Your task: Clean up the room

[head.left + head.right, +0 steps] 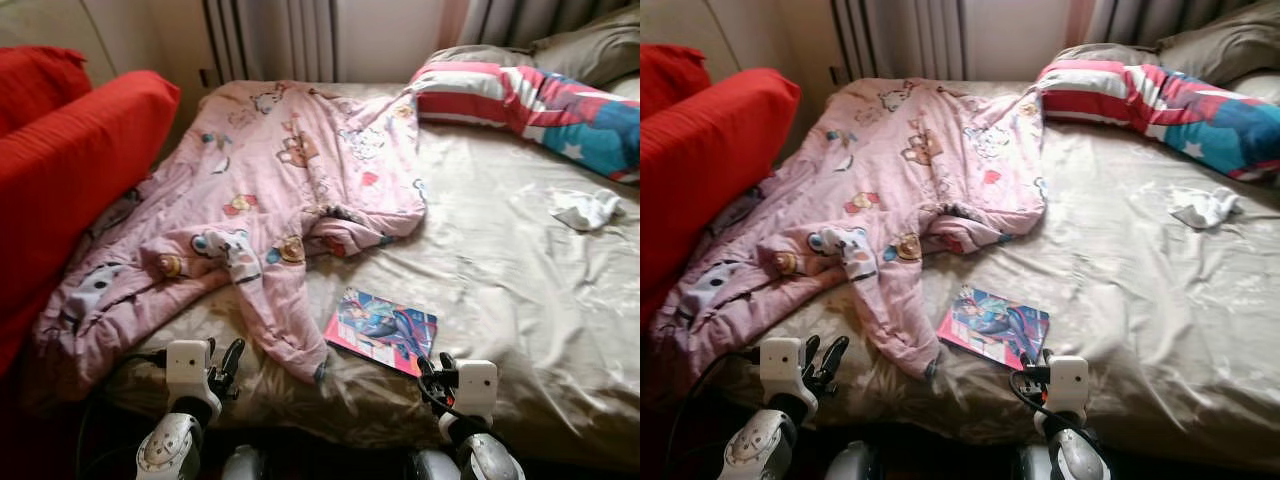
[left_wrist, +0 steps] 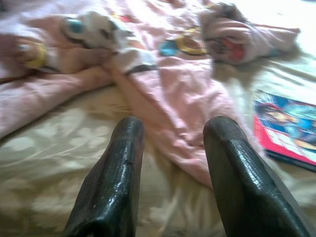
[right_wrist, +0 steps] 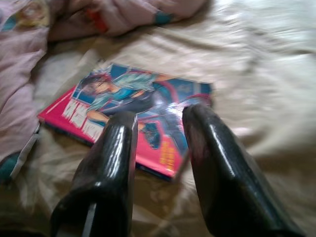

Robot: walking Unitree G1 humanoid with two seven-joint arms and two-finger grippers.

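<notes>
My left gripper: two long glossy black fingers, rough-textured and rounded at the tips, on a white boxy wrist housing. A black cable runs off it. Silver rounded forearm shell below. My right gripper is built the same.

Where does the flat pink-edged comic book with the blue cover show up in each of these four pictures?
Left eye view: the comic book lies low and centre on the beige bedsheet.
Right eye view: low centre, ahead of the right gripper.
Left wrist view: cut off at one edge.
Right wrist view: just beyond the open black fingers.
Shared landmark: the pink cartoon-print quilt beside it.
</notes>
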